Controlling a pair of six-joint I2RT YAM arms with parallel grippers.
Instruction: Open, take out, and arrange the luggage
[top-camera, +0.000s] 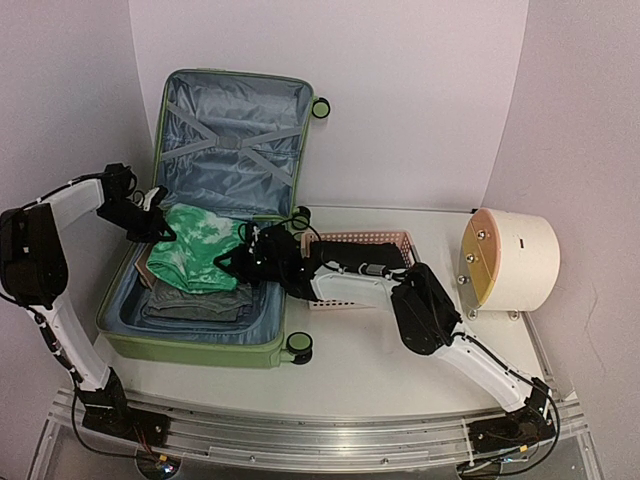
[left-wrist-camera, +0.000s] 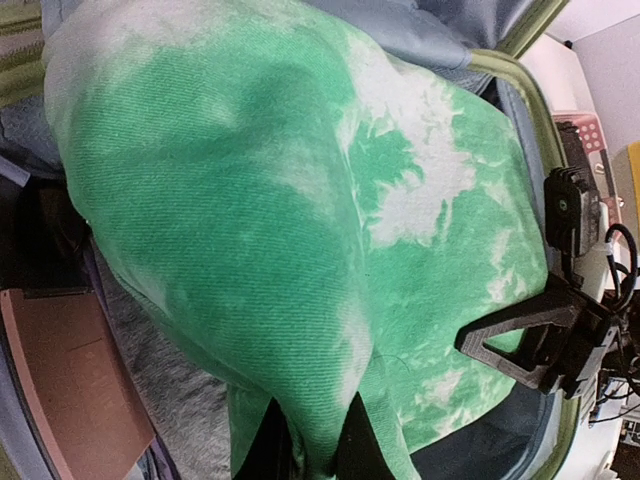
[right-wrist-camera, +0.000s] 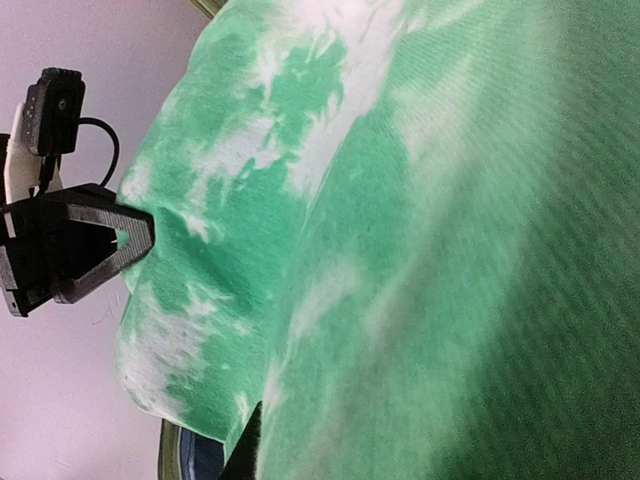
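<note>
**Overhead view.** You had the luggage (top-camera: 190, 348) lying open at the left centre of the frame. Its base lay flat on the table (top-camera: 400, 350) and its lid stood propped against the back wall.

**Left gripper** (top-camera: 158, 222), at the upper-left edge of the base. The jaws were closed on the green tie-dye garment (top-camera: 200, 250). Its wrist view showed the cloth pinched between the fingers at the bottom of the frame.

**Right gripper** (top-camera: 232, 262), over the right rim of the base in mid-frame, at the garment's opposite edge. Cloth filled its wrist view, so you could not tell how far the jaws stood apart or whether they gripped.

The garment stretched between the two grippers, over folded clothes (top-camera: 195, 300) inside the base. A pink basket (top-camera: 400, 238) and a cream drum (top-camera: 515, 255) stood to the right of the luggage.
</note>
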